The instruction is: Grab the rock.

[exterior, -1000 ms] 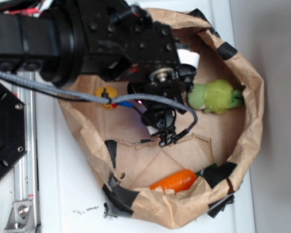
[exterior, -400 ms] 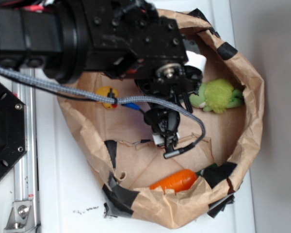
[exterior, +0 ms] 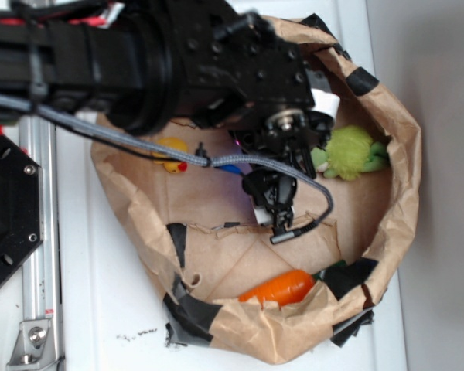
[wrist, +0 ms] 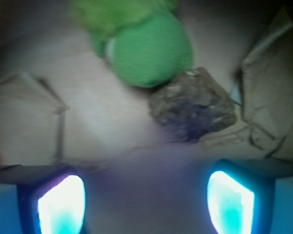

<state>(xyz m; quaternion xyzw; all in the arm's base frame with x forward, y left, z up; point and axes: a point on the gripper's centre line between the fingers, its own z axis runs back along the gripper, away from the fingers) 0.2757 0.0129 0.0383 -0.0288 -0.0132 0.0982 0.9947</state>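
The paper bag [exterior: 398,147] holds the rock [wrist: 193,105], green plush [exterior: 349,152] and carrot [exterior: 282,287].

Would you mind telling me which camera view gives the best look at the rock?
The wrist view: the rock lies in plain sight ahead of the open fingers, touching the green plush on the paper floor. In the exterior view the rock cannot be made out; the arm seems to cover it.

rock [wrist: 193,105]: hidden in exterior view | plush [wrist: 146,41]: blurred, top cut off
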